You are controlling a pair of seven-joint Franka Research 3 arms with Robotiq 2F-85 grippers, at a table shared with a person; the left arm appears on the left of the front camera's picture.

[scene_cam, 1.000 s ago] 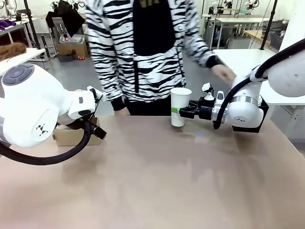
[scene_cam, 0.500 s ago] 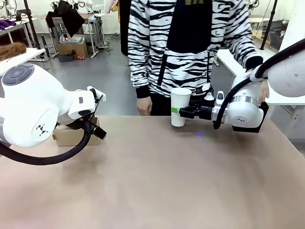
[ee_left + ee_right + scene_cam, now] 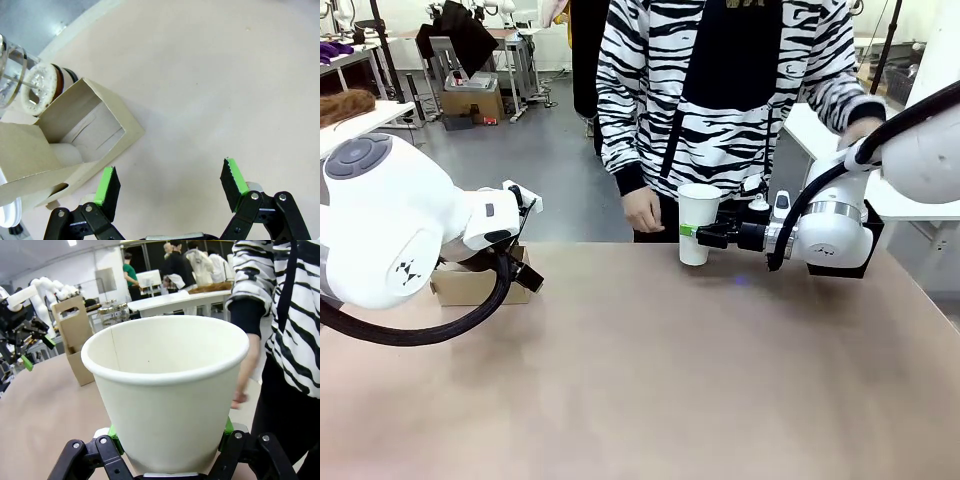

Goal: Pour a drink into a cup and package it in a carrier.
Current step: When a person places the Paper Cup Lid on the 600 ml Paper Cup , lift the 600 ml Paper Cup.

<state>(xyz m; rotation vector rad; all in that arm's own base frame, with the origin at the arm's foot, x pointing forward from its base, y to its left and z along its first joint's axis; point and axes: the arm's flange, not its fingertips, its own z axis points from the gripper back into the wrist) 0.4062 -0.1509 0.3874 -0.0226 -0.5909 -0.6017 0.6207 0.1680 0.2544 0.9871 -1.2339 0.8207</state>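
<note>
Where the right arm reaches in level from the side, clamping the cup (image 3: 699,222) in the right claw (image 3: 696,233), with green pads pressed against opposite sides of the lower wall. Holding it upright and open-topped near the far edge of the surface (image 3: 650,380); cannot tell whether touching down or hanging just above. Seen from the right wrist as plain white inside, with a round, even rim.

Just beyond that far edge, facing a person in a black-and-white striped jacket (image 3: 720,90), with one hand (image 3: 642,210) hanging near the cup but apart from it, and the other hand (image 3: 863,130) raised behind the right arm's cable.

Over at the left side, hovering the left claw (image 3: 170,182) above bare surface with jaws spread wide, gripping nothing. Close by one green fingertip in the left wrist view, finding the carrier (image 3: 75,135): brown cardboard, standing on the surface well apart from the cup. From the right wrist, showing its upright handle tab with a cut-out. Inside one compartment, glimpsing something pale and rounded, too hidden to identify. Past the carrier's far corner, at the picture's edge, catching a clear glass pot (image 3: 12,80) with a white ring and a dark disc at one end; contents impossible to make out.
</note>
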